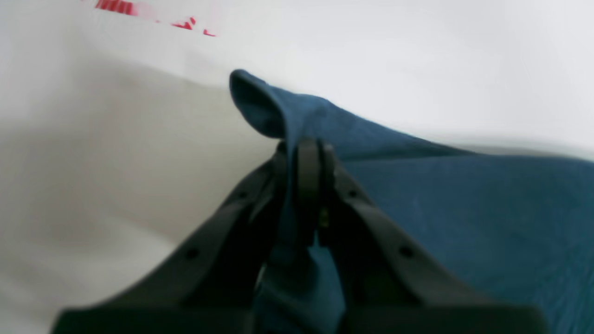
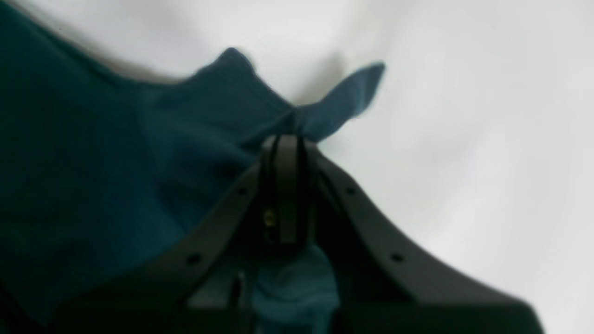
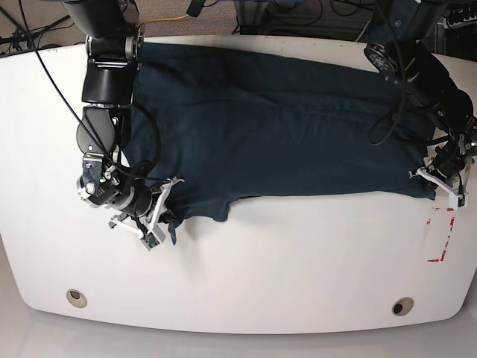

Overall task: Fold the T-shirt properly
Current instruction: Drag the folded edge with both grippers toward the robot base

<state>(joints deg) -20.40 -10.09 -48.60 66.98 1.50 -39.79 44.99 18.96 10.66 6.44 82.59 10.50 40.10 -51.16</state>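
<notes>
The dark navy-teal T-shirt [image 3: 276, 134] lies spread across the white table [image 3: 246, 253], lengthwise from left to right. My left gripper [image 3: 426, 181], at the right of the base view, is shut on the shirt's near right corner. In the left wrist view, cloth [image 1: 464, 208] bunches between the closed fingertips [image 1: 304, 148] and a fold pokes out past them. My right gripper [image 3: 170, 214], at the left of the base view, is shut on the shirt's near left edge. The right wrist view shows cloth [image 2: 93, 162] pinched at the tips [image 2: 285, 144], well above the table.
Red tape marks [image 3: 440, 231] lie on the table near the right edge and also show in the left wrist view [image 1: 139, 11]. Two round holes [image 3: 74, 297] [image 3: 402, 306] sit near the front edge. Cables hang behind the table.
</notes>
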